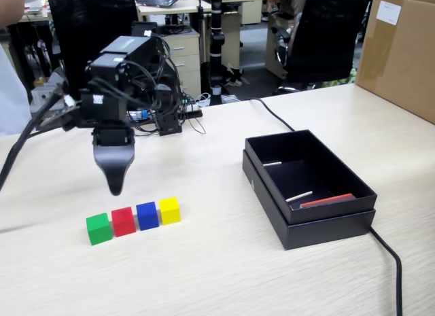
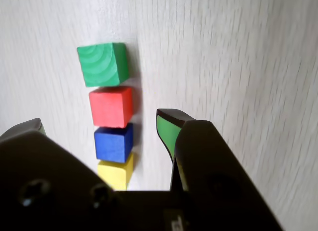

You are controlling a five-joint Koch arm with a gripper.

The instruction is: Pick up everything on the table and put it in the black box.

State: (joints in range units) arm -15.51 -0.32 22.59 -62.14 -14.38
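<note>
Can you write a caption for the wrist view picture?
Open gripper hovering over green, red, blue, yellow cubes.

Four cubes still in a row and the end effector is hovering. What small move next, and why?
Probably lower the end effector straight down and open around one cube. It hangs above the table, over the red cube. In the wrist view the blue cube lies between the jaws. All four are outside the black box.
</note>
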